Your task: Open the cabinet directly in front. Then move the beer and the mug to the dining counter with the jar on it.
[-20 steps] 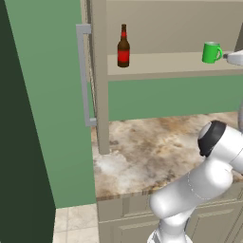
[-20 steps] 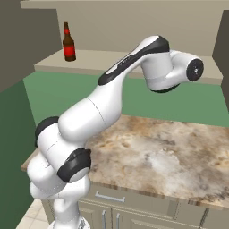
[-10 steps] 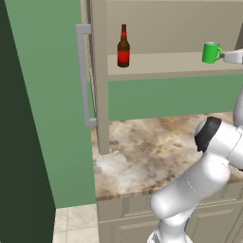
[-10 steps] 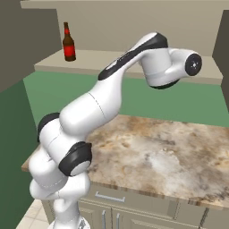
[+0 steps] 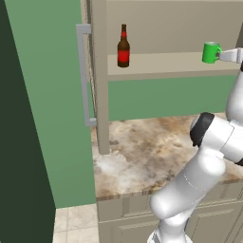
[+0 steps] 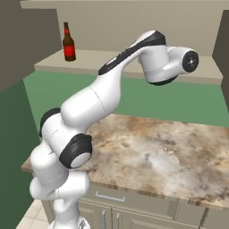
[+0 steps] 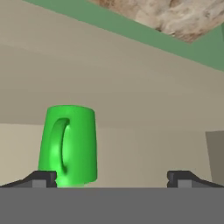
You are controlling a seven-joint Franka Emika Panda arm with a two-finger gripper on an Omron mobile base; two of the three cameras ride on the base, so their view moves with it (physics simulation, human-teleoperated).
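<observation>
The cabinet (image 5: 99, 80) was found open, its door swung out to the left with the grey bar handle (image 5: 84, 76) showing, and the beer (image 5: 123, 46) and the mug (image 5: 210, 52) were seen upright and well apart on its beige shelf (image 5: 161, 66). The gripper (image 7: 112, 178) was held spread wide and empty at shelf height just beside the mug, whose loop handle was turned toward it, the left fingertip (image 7: 41, 178) lying in front of the mug's rim; no contact could be made out
</observation>
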